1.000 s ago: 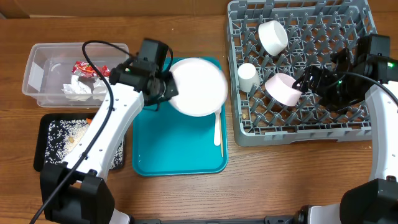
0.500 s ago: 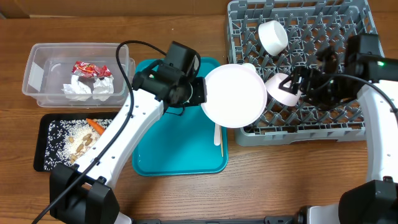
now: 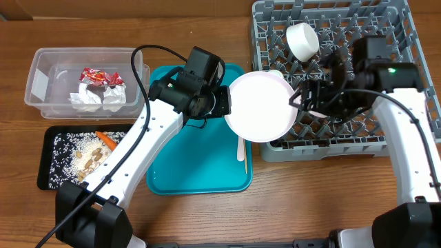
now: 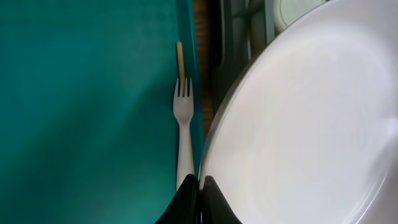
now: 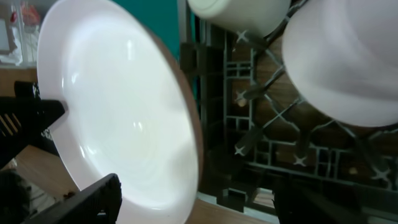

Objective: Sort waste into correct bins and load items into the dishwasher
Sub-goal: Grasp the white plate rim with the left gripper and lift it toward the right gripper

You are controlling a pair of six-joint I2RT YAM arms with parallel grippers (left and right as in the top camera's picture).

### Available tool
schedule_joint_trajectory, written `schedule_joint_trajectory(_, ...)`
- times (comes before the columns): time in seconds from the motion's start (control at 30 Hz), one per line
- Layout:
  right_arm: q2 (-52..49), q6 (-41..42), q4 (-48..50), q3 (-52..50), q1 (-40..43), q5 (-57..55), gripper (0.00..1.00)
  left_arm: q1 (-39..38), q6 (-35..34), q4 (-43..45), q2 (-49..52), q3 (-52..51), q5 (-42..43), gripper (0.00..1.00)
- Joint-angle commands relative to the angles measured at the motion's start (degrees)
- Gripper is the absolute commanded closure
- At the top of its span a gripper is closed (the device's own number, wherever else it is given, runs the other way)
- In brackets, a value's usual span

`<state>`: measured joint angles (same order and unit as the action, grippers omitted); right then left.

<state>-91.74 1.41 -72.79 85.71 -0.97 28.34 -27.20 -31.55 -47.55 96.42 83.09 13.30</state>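
White fork flat on teal tray, left gripper clamped tight on pale-pink plate rim, plate over tray edge and grey rack corner, right gripper jaws wide apart around opposite rim, white bowl racked beyond.

1. The wooden desk is carrying four containers directly on its top.
2. The clear tub is sitting near the far left corner.
3. The black tray is lying just beside the tub, on its near side, along the left edge.
4. The teal tray is resting around the middle of the desk, close to both.
5. The grey dish rack is filling the far right corner, just beside the teal tray.
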Motion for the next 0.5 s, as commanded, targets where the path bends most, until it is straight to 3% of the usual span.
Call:
schedule_joint_trajectory(0.0, 0.2, -0.3, 0.7, -1.1, -2.2, -0.1, 0.21, -0.2, -0.6, 0.2, -1.0, 1.3, -0.2, 0.96)
schedule_joint_trajectory(0.3, 0.2, -0.3, 1.6, -1.1, -4.7, -3.3, 0.47, -0.2, -0.6, -0.2, -1.0, 1.3, 0.3, 0.96)
schedule_joint_trajectory(0.47, 0.2, 0.1, 2.4, -1.1, -4.7, -5.2, 0.50, -0.2, -0.6, -0.2, -1.0, 1.3, 1.4, 0.96)
